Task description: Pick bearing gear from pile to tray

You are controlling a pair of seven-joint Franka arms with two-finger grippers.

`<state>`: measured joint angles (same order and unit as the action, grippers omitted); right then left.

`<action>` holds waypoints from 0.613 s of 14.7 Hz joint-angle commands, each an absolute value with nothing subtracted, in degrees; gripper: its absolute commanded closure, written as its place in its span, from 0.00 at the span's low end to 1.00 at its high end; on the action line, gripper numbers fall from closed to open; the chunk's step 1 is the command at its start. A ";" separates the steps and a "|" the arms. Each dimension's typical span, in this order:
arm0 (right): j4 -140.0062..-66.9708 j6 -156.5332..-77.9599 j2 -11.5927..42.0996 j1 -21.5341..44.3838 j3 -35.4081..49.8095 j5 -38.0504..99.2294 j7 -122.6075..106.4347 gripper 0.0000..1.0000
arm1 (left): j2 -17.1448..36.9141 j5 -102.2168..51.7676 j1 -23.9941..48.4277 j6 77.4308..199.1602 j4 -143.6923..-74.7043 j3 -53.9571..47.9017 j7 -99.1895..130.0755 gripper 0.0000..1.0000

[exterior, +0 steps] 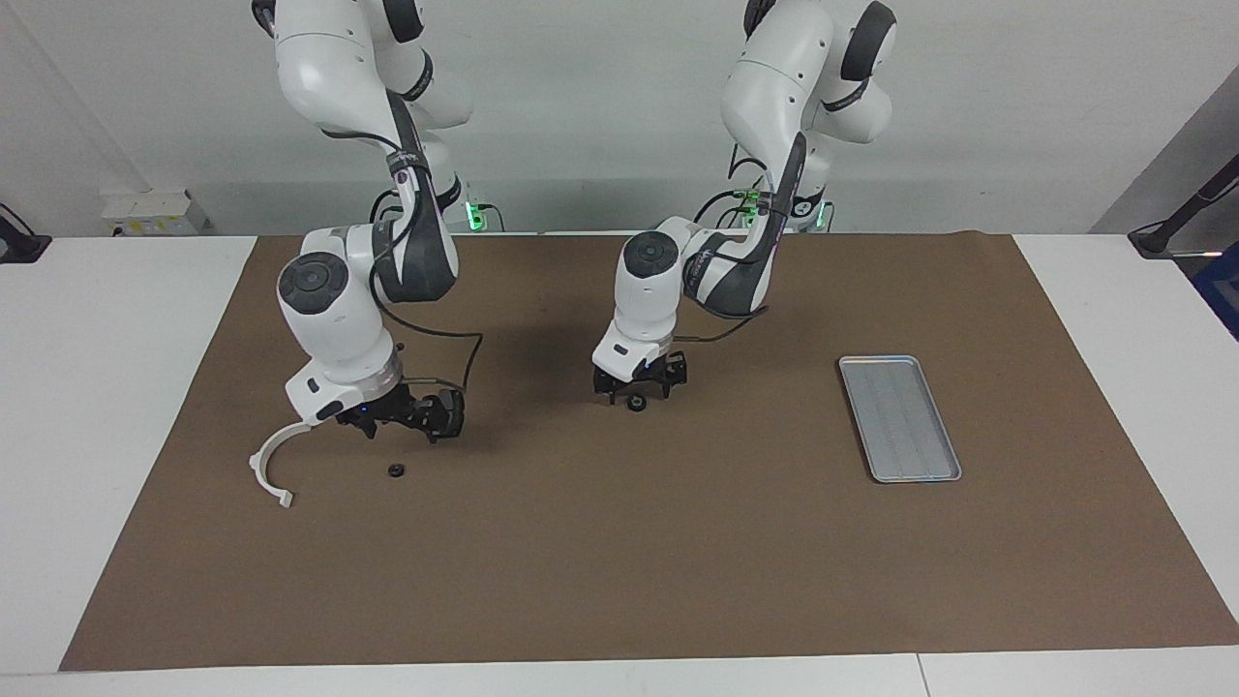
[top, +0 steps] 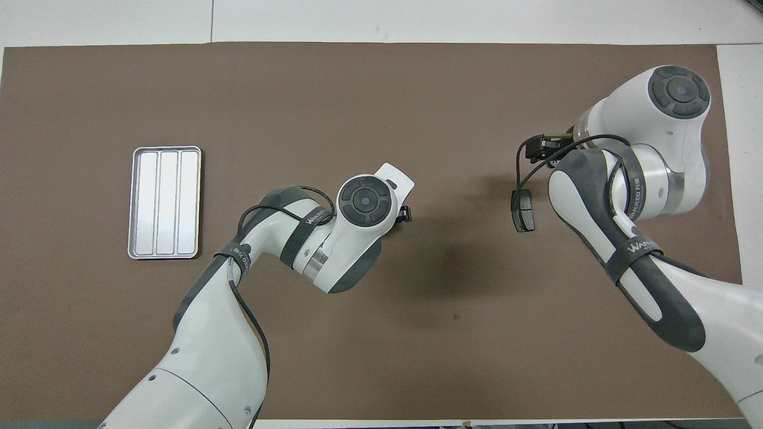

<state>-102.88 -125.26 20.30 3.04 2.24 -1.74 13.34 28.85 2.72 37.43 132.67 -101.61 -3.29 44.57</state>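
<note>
Your left gripper (exterior: 636, 391) stands low over the brown mat (exterior: 619, 581) at mid-table, jaws spread, straddling a small black round piece (exterior: 636, 403) without gripping it. Your right gripper (exterior: 402, 418) hangs released, holding nothing, over the mat, by the white half-ring bracket (exterior: 269, 469) and a second black round piece (exterior: 395, 471). The tray (exterior: 899, 418) lies bare toward the left arm's end
</note>
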 commanded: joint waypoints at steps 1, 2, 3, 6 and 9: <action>-105.99 -128.76 19.77 1.93 2.72 -2.46 12.65 0.00 | 29.88 2.99 38.76 132.80 -100.72 -1.93 44.91 0.00; -105.91 -129.46 20.47 1.85 2.72 -2.46 12.92 0.00 | 29.80 3.77 38.76 132.54 -100.64 -1.85 44.91 0.00; -105.82 -131.38 21.44 1.58 2.64 -2.46 12.92 0.00 | 29.79 4.04 38.67 132.19 -100.46 -1.85 44.83 0.00; -105.21 -133.42 23.46 0.79 2.64 -2.46 12.92 0.00 | 29.79 4.13 38.76 131.58 -100.02 -1.67 44.91 0.46; -104.59 -134.20 24.34 0.53 2.64 -2.46 12.83 0.00 | 29.88 4.83 38.50 131.14 -99.49 -1.58 44.91 0.96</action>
